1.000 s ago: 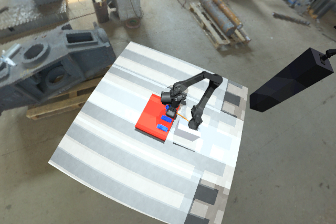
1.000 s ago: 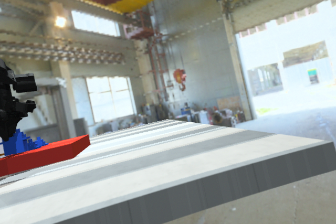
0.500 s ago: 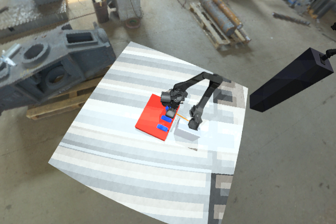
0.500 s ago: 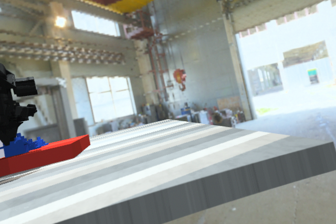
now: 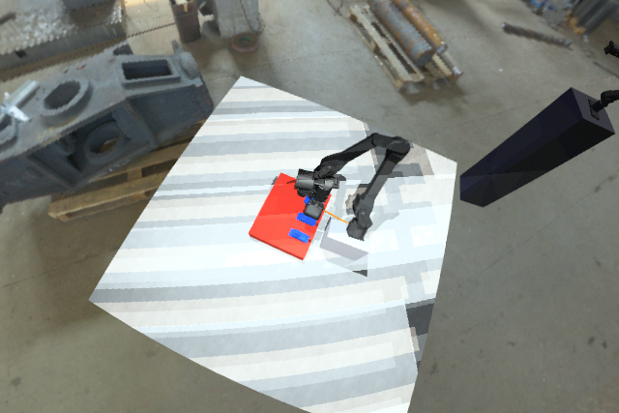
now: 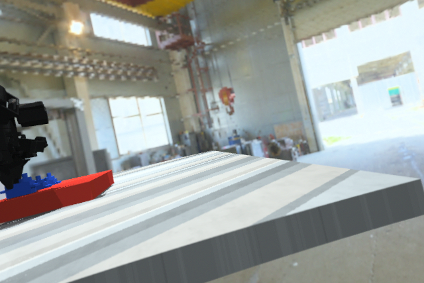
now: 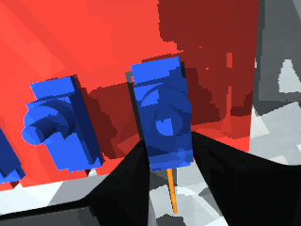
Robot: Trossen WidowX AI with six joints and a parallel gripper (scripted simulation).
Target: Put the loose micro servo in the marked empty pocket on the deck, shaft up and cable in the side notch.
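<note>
The loose blue micro servo [image 7: 162, 110] [image 5: 306, 199] is held in my gripper [image 7: 167, 141] [image 5: 313, 210] [image 6: 12, 185], which is shut on its sides. In the wrist view its output shaft points up toward the camera. Its orange cable [image 7: 172, 190] [image 5: 337, 217] runs off the near end, past the edge of the red deck [image 7: 99, 28] [image 5: 275, 208] [image 6: 85, 185]. The servo is over or partly in the marked pocket, with narrow dark gaps beside its far end. The servo's body hides most of the pocket and the side notch. I cannot tell whether both ears touch the deck.
A mounted blue servo [image 7: 61, 127] [image 5: 306, 219] stands beside the held one, and another mounted servo [image 7: 7, 157] [image 5: 299, 235] stands farther along the deck. A pale block [image 5: 344, 243] stands by the deck's edge near the arm's base [image 5: 357, 228]. The striped table [image 5: 224, 288] [image 6: 205, 197] carries them.
</note>
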